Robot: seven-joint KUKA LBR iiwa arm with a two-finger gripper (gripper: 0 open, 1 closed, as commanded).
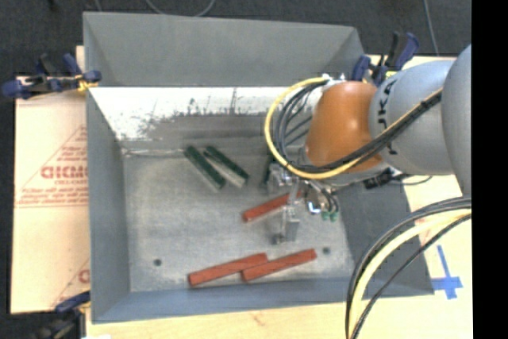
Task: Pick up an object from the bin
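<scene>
CAMERA VIEW: Gripper (286,220) low over floor of grey bin (107,194), right of centre, at right end of short red-brown bar (259,212). Possibly touching it; contact unclear. Cannot tell whether gripper is spread or closed.

To do step well: centre over short bar, straddle its narrow width, close squarely, lift straight, clear of two long red-brown bars (252,269) near front wall. Dark green bars (216,167) lie well behind.

Arm reaches in from right, orange wrist cover (341,131) tipped downward, cables looped round it.
</scene>
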